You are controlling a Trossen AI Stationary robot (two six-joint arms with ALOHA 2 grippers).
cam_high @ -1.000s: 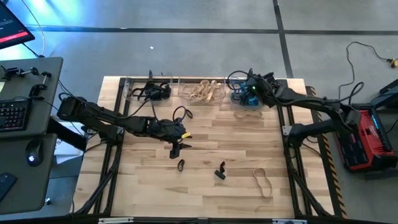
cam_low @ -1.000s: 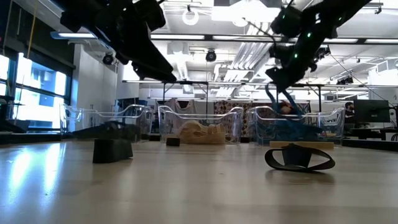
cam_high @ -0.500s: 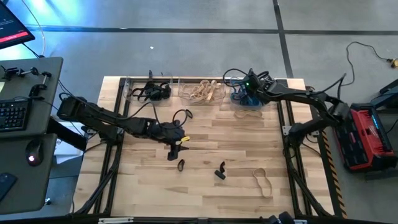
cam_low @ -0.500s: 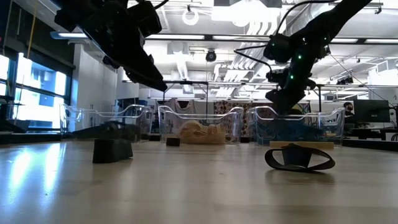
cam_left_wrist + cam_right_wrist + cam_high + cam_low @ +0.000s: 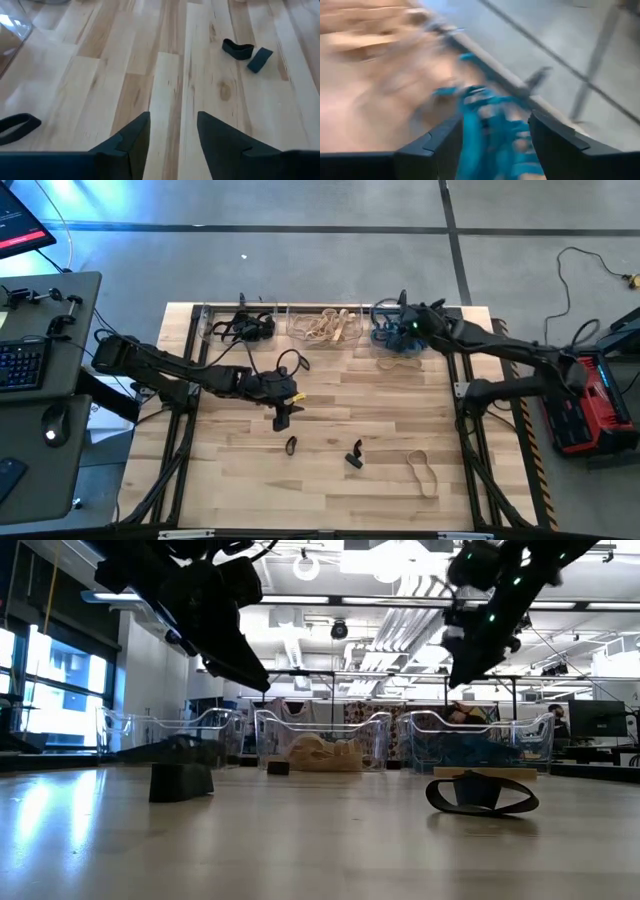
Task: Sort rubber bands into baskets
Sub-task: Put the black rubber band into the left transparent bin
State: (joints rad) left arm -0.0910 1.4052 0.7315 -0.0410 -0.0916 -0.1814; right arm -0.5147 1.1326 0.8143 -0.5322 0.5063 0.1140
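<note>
Blue rubber bands between parted fingers

Three baskets in a row along the table's far edge

Loose rubber bands near mid-table, another toward the near right; left gripper just behind the mid-table bands; right gripper over the rightmost basket.

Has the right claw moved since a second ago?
Yes. The right claw has opened, still hanging about as high above the blue-band basket as before.
</note>
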